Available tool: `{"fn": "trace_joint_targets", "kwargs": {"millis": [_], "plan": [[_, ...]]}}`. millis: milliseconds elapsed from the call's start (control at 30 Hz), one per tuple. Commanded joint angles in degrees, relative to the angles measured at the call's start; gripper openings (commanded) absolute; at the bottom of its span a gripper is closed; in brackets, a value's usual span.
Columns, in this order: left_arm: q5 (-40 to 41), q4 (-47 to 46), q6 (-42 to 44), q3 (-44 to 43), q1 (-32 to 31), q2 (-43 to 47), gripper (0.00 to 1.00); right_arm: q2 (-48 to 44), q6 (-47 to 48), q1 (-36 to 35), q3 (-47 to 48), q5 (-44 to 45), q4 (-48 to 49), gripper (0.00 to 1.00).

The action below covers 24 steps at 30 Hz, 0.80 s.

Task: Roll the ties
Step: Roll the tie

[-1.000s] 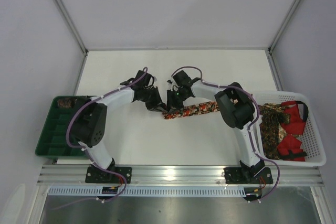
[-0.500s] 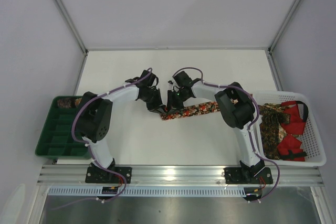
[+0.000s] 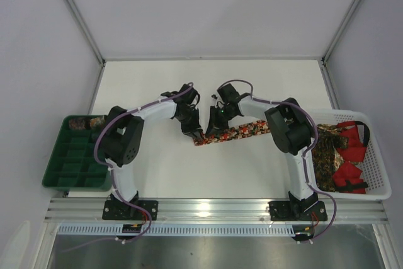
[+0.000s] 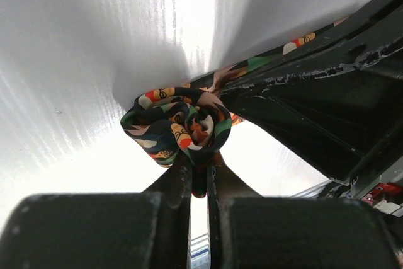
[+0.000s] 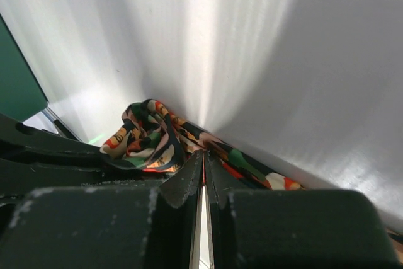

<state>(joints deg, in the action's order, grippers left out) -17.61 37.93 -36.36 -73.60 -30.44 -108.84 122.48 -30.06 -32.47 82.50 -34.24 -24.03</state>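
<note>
Both arms have swung to the right over the last second. Your left arm's elbow has come in from above the green compartment tray (image 3: 63, 171), and the two wrists now sit a little farther right on the white table (image 3: 264, 86). The necktie (image 3: 245, 129) has barely shifted. It lies flat near the table's middle, running from its started end on the left up toward the white basket (image 3: 380, 155) on the right.

Your left gripper (image 3: 196, 135) is closed down to a sliver, nipping the loose little coil (image 4: 179, 121) at the tie's left end. Your right gripper (image 3: 212, 134) is just beside it, its jaws likewise nearly together, with a bit of patterned fabric caught between them in its wrist view. Both hold the same tie, close together at the coil.

Expect light, soft, slick fabric with no stiffness of its own. The coil looks slack and lopsided, so I'd judge it will spring open if either pinch lets go early. Take hold at the coil's edges, across the width, rather than on the flat tail. Keep the tail lying straight so it feeds in evenly.

More patterned ties (image 3: 324, 149) wait in the basket beside something red (image 3: 349, 171). Two rolled ties sit in far compartments of the tray.
</note>
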Motion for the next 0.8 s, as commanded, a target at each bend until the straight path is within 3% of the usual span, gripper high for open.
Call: {"fn": "trace_joint_targets", "kwargs": {"millis": [0,133,300,433,500,767], "plan": [[2.49,2.85,1.03,-2.68,-1.29,-2.16,0.01,-4.34,-0.61,0.74,-1.55,0.67,0.83,0.09],[2.58,2.76,0.68,-3.65,-1.91,-3.31,0.03,-5.40,-0.70,2.14,-2.78,-0.30,1.27,0.08],[1.52,0.83,0.68,-3.39,-2.26,-2.87,0.32,-6.55,-0.96,3.20,-4.01,-1.00,1.80,0.08],[-0.05,-2.85,0.59,-0.94,-2.26,-0.77,0.35,-7.25,-1.40,4.87,-4.01,-2.49,1.80,0.08],[-0.59,-4.70,0.94,1.35,-2.26,1.08,0.46,-7.08,-1.84,5.40,-3.58,-4.25,1.97,0.09],[-0.85,-10.24,1.12,7.07,-2.26,7.84,0.59,-6.46,-2.10,5.84,-2.08,-6.63,1.71,0.08]]}}
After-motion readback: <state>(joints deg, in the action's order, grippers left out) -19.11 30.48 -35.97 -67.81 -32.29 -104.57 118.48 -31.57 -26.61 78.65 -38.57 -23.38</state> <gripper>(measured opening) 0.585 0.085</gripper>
